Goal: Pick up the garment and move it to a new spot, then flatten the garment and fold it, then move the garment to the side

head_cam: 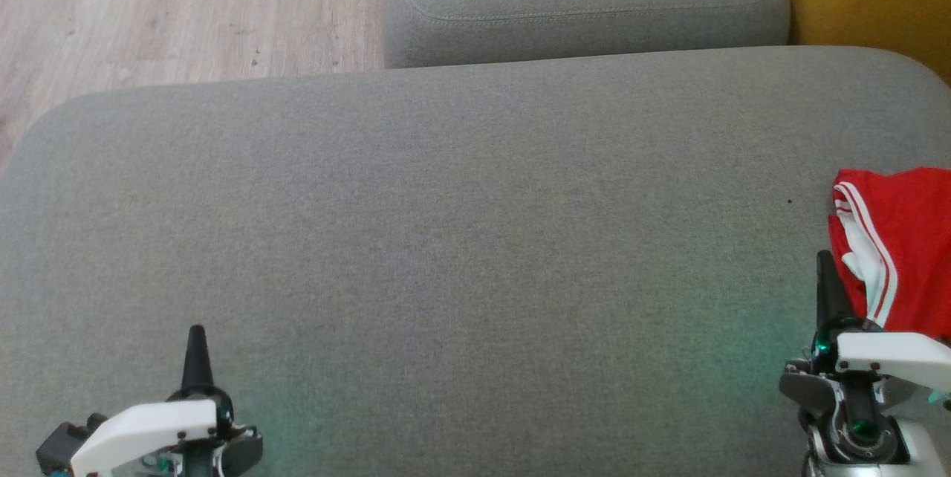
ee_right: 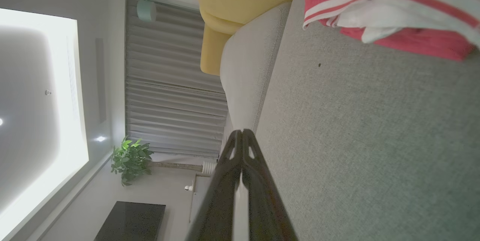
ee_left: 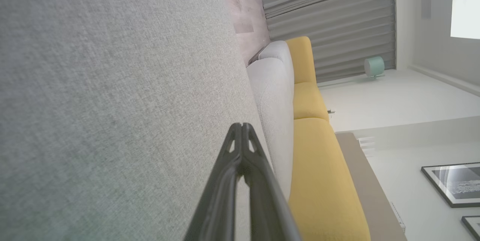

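You are looking down at a wide grey seat (head_cam: 446, 239), bare across its middle. The garment (head_cam: 906, 239) lies at the seat's far right edge, partly cut off by the head view's border.

Your left gripper (head_cam: 197, 347) sits low at the near left, well apart from the garment. In its wrist view, the left gripper (ee_left: 242, 132) has its two dark fingers pressed tip to tip, with nothing between them. Your right gripper (head_cam: 826, 276) points up just beside the garment's left edge. I cannot tell whether it touches the cloth. In its own wrist view the right gripper (ee_right: 242, 137) is likewise closed and empty.

Both arms look parked at the near edge. That would keep the open seat free as the new spot for laying the cloth flat. The right arm seems the natural one to reach first, being so near.

The garment (ee_right: 393, 8) is red, with paired white stripes along one edge and a white inner layer poking out. It is bunched and folded over itself, not flat, so the pickup appears not yet begun.
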